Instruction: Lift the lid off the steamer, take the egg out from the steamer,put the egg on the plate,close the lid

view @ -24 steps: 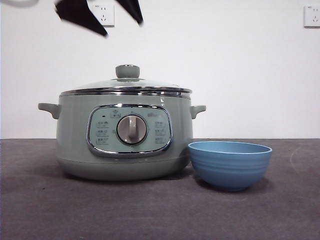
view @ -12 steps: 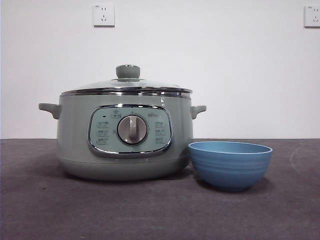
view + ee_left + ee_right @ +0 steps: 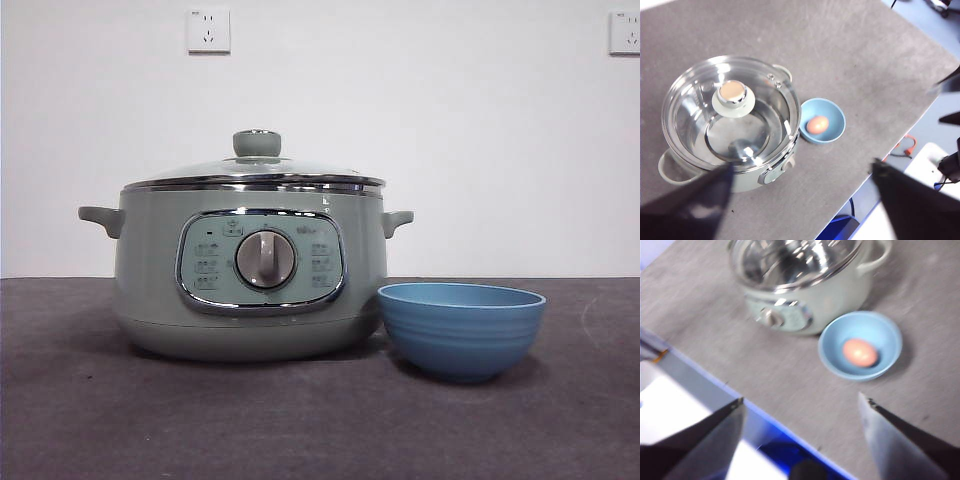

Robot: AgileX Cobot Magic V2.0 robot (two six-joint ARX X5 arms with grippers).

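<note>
The sage-green steamer (image 3: 250, 275) stands on the table with the glass lid (image 3: 255, 170) seated on it; it also shows in the left wrist view (image 3: 730, 125) and the right wrist view (image 3: 805, 285). The blue plate (image 3: 460, 328) stands right beside it. The reddish-brown egg (image 3: 817, 124) lies inside the plate (image 3: 832, 112), and shows in the right wrist view too (image 3: 860, 352). My left gripper (image 3: 802, 187) is open and empty, high above the table. My right gripper (image 3: 802, 405) is open and empty, high over the table's front edge. Neither shows in the front view.
The grey table (image 3: 300, 420) ends at a front edge (image 3: 765, 415) with a blue strip below it. Two wall sockets (image 3: 208, 30) sit on the white wall behind. Cables and equipment (image 3: 945, 165) lie off the table's side.
A dark gripper at the front view's top left one second ago has risen out of view. The steamer, lid and plate have not moved.
</note>
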